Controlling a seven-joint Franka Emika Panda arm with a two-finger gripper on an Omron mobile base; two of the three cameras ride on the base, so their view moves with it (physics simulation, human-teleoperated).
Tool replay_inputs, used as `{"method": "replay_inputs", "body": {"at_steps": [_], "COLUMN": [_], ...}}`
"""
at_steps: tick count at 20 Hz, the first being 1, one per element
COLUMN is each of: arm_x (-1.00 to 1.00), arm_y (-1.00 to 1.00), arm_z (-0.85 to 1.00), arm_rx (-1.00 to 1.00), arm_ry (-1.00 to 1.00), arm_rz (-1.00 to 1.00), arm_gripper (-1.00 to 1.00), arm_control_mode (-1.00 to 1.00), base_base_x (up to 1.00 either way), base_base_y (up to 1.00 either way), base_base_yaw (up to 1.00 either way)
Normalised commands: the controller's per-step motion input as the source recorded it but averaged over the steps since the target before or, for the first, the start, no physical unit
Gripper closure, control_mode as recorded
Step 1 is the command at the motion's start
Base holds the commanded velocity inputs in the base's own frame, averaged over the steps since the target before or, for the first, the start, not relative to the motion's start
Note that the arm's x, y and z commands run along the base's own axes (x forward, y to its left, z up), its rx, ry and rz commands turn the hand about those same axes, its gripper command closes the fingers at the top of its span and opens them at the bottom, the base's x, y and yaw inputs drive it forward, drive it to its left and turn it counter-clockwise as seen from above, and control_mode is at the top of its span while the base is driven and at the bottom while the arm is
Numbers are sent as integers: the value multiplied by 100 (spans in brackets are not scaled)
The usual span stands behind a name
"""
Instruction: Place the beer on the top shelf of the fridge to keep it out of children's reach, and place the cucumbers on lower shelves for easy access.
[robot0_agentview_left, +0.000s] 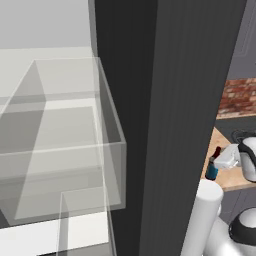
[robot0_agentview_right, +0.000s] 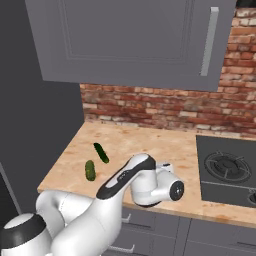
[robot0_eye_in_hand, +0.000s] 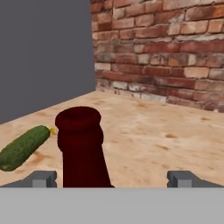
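The tool (robot0_eye_in_hand: 112, 178) is standing spread wide, its two tips flanking the beer (robot0_eye_in_hand: 81, 148) without touching it; the bottle's neck is rising between them, nearer the left tip. A cucumber (robot0_eye_in_hand: 22, 147) is lying on the counter (robot0_eye_in_hand: 148, 135) beyond, left of the bottle.

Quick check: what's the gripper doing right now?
Gripper: open, holding nothing; the beer stands between its fingertips, nearer one side.

Dark brown beer (robot0_eye_in_hand: 81, 148), green cucumbers (robot0_agentview_right: 95, 161), red-brick wall (robot0_eye_in_hand: 166, 48).
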Motion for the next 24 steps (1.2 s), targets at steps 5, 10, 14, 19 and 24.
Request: {"method": "replay_inputs", "body": {"at_steps": [5,10,14,19,24], "arm_x": [17,9,2,0,-8], "arm_y": [0,0,0,0,25], "arm_z": [-14,-20,-19,-4,-2], "arm_rx": [0,0,0,0,-1], "arm_ry": [0,0,0,0,0], "arm_rz": [0,1,1,0,3], "arm_gripper": [-100,-100,100,100,100], "arm_control_mode": [-100,-100,-100,-100,-100], "base_base_x": [0,0,0,0,0], "base_base_y": [0,0,0,0,0], "base_base_yaw": [0,0,0,0,0]}}
